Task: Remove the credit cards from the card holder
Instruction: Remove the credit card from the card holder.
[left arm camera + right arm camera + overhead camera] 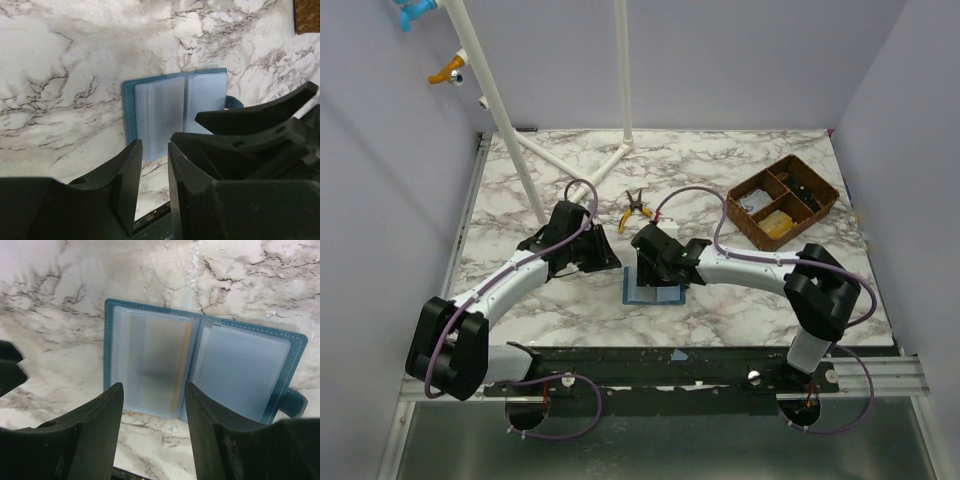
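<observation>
Card holder [240, 365] open flat, cards [150, 355] blurred behind sleeves; right hand [154, 387] wide, left hand [154, 145] narrow.

no readable text, labels or numbers anywhere

top: overhead, rear, looking down | wrists: close, low, both facing card holder [205, 360] | all three share it

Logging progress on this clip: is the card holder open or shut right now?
Open. The card holder lies spread flat, both pale sleeved inner pages facing up in both wrist views.
</observation>
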Tool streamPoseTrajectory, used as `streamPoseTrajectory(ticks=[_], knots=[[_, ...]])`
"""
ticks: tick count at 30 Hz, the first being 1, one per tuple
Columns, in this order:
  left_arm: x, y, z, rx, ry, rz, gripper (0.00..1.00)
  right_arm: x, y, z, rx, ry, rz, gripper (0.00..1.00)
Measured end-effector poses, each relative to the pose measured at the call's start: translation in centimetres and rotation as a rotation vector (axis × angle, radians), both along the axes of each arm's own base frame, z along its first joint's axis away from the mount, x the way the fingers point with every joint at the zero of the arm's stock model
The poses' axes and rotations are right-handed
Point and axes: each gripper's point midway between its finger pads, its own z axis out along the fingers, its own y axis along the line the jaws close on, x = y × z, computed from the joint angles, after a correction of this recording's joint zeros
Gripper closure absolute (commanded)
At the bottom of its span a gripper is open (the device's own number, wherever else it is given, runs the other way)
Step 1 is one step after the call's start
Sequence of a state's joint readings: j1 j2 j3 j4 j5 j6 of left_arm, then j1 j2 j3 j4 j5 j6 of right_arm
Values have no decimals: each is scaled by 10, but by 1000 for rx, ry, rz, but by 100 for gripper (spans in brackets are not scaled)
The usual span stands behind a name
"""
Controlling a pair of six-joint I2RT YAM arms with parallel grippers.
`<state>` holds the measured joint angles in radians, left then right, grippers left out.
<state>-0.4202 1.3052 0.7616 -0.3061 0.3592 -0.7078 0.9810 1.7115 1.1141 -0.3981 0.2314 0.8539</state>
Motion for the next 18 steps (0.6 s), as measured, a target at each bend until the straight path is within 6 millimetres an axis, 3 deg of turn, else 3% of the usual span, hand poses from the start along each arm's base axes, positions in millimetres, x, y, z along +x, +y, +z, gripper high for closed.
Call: streamPoseTrajectory(ticks=[4,9,13,16,18], knots=[[-5,9,-2,8,-2,11,71,0,-1,-20,-56,20,9,39],[-13,16,-8,18,13,15,71,-2,0,-28,-81,28,21,40],[-17,18,-12,24,21,13,71,-2,3,-31,-91,27,26,51],[-18,18,-13,26,25,13,71,-2,3,-33,-95,26,20,53],[-19,19,-14,27,26,13,71,-1,3,-33,-95,25,16,61]])
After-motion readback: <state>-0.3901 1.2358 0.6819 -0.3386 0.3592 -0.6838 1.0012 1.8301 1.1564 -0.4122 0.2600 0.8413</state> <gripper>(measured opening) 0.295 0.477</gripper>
